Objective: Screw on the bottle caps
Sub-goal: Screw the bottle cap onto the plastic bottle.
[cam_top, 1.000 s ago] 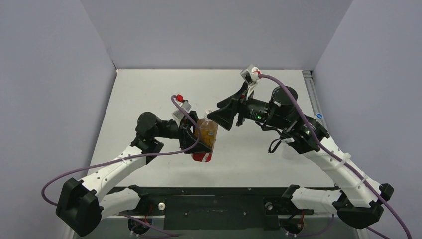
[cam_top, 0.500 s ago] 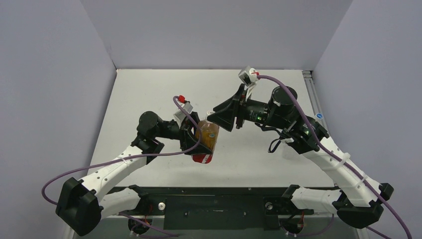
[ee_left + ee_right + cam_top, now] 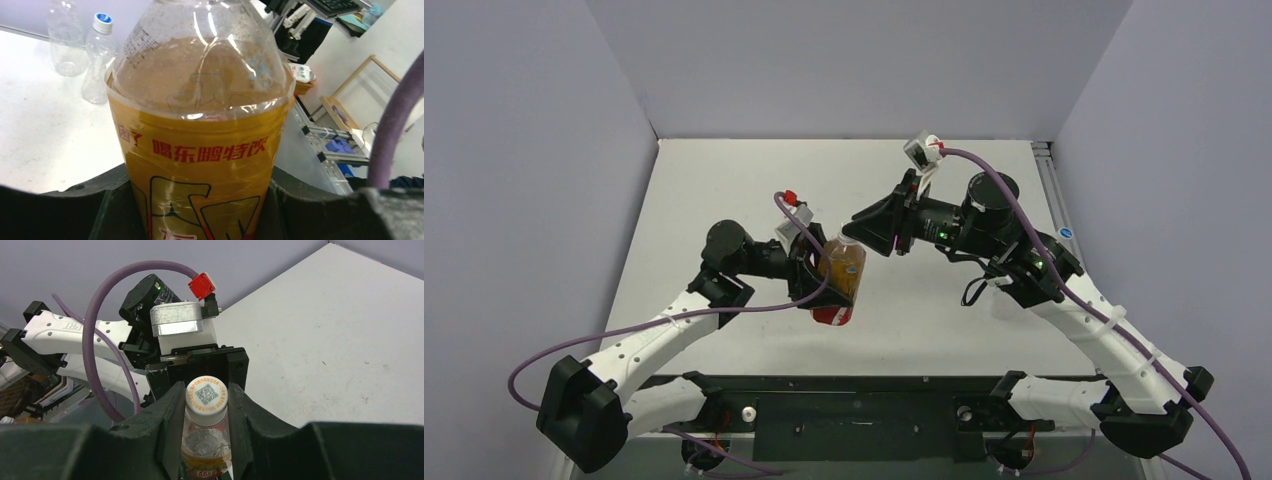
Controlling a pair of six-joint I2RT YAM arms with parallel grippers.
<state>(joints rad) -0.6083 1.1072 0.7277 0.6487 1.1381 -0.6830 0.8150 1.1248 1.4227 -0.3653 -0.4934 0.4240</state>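
at frame centre, the left tool (image 3: 824, 280) is clamping the bottle (image 3: 200, 125) while the right tool (image 3: 206, 422) is pinching shut on its cap (image 3: 206, 394).

The amber bottle (image 3: 200, 125) is gleaming as clear, glossy plastic, and its yellow label film (image 3: 200, 165) is shining smooth. Its white cap (image 3: 206, 395) is looking like matt plastic with fine print on top. The black fingers (image 3: 165, 425) are showing dull, slightly grainy plastic. The white bench (image 3: 325, 340) is appearing matt and faintly scuffed.
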